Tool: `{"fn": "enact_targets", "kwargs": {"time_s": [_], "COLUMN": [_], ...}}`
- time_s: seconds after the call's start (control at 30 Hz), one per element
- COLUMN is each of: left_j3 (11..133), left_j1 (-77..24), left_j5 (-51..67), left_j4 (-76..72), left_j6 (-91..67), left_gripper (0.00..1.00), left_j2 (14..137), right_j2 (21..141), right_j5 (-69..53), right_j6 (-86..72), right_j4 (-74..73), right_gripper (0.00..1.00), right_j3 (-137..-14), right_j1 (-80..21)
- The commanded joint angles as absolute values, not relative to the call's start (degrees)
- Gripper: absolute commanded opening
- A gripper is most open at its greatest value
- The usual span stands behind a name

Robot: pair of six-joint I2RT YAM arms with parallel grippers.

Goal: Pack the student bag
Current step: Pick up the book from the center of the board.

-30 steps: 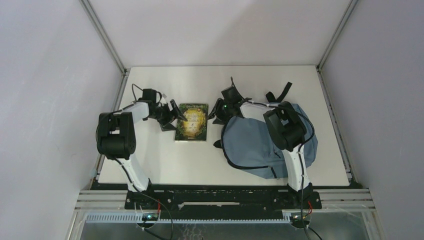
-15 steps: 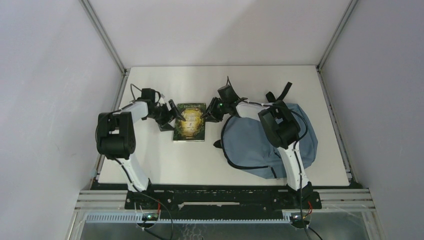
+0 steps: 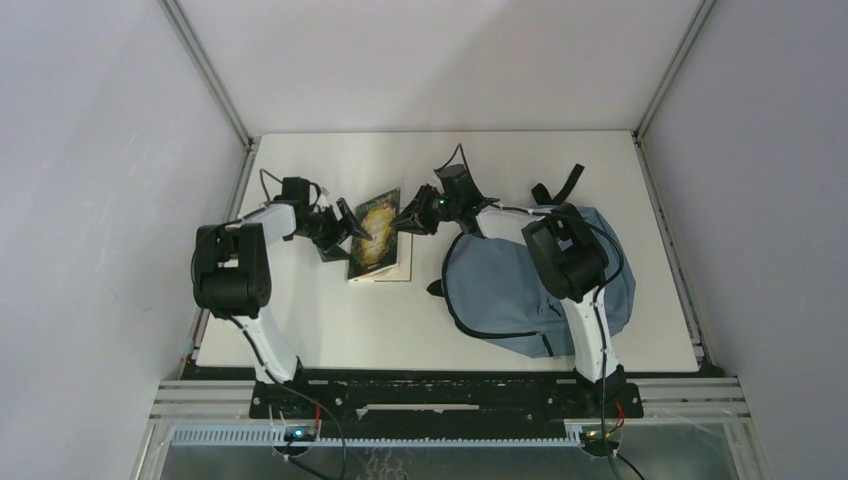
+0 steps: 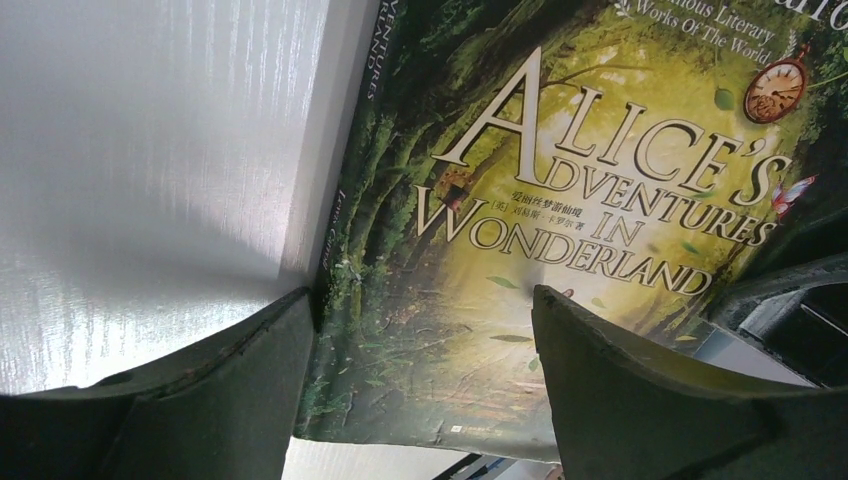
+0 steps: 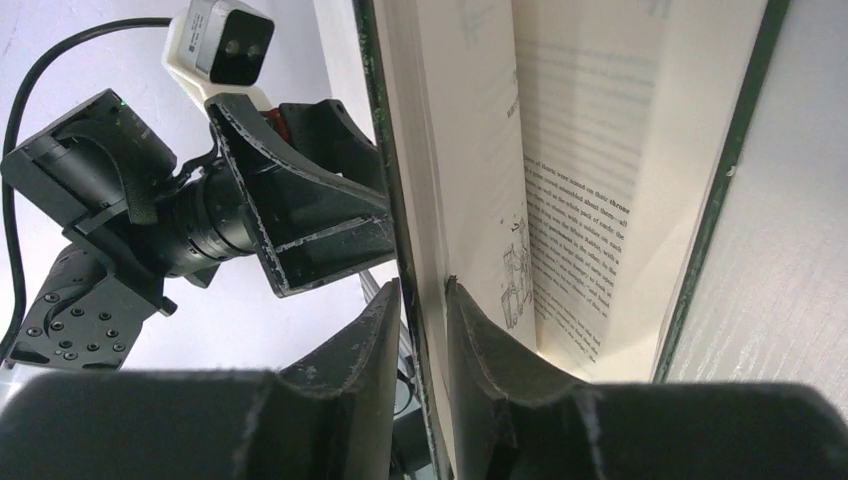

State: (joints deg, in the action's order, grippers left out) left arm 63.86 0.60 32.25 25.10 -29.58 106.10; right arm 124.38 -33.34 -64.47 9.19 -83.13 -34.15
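Note:
The student bag (image 3: 510, 285), blue-grey with black straps, lies flat at the table's right under my right arm. A green "Alice's Adventures in Wonderland" book (image 3: 375, 238) lies left of it, its front cover tilted up. My right gripper (image 3: 407, 214) is shut on the book's cover and a few pages (image 5: 470, 150), with the printed pages fanned open beside it in the right wrist view. My left gripper (image 3: 345, 226) is open at the book's spine side. In the left wrist view one finger is beside the spine and the other over the front cover (image 4: 560, 200); my left gripper (image 4: 425, 325) holds nothing.
The white table (image 3: 330, 320) is walled by grey panels on three sides. The bag's black straps (image 3: 565, 185) trail toward the back right. The left arm's wrist camera and fingers (image 5: 300, 230) show close behind the lifted cover in the right wrist view.
My right gripper moved left from the bag to the book's right edge, shut on the cover and lifted it, so the book stands partly open. My left gripper stayed at the spine.

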Motion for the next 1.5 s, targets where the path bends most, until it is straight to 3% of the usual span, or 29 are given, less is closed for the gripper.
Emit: {"fn": "enact_targets", "kwargs": {"time_s": [0.0, 0.1, 0.27, 0.6, 0.77, 1.1, 1.33, 1.47], "left_j3": [61.87, 61.79, 62.25, 63.10, 61.75, 57.74, 53.66, 53.07], "left_j1": [-0.18, -0.18, -0.18, 1.35, 2.31, 2.90, 2.62, 2.63], "left_j5": [31.99, 31.76, 31.05, 29.48, 31.69, 46.80, 54.93, 54.93], "left_j4": [22.59, 22.65, 23.49, 28.52, 28.37, 21.48, 10.47, 9.32], "left_j6": [-29.61, -29.55, -29.23, -25.37, -24.90, -27.70, -35.23, -37.50], "left_gripper": [0.84, 0.84, 0.84, 0.89, 0.91, 0.96, 0.89, 0.68], "left_j2": [107.58, 107.50, 106.83, 98.88, 98.32, 100.59, 99.56, 97.54], "right_j2": [122.60, 123.13, 122.50, 116.75, 114.86, 118.98, 121.35, 121.82], "right_j5": [-35.61, -34.30, -33.06, -37.40, -41.56, -47.58, -46.25, -44.70], "right_j6": [-64.69, -63.56, -62.25, -65.79, -70.48, -80.60, -80.60, -79.36], "right_j4": [11.60, 9.12, 5.66, 14.90, 26.26, 46.72, 46.58, 41.75], "right_gripper": [0.29, 0.26, 0.00, 0.00, 0.00, 0.00, 0.00, 0.00], "right_j3": [-83.40, -83.58, -83.33, -76.82, -72.38, -69.35, -69.29, -69.36], "right_j1": [-36.18, -36.25, -35.33, -31.32, -29.63, -28.83, -29.47, -29.54]}}
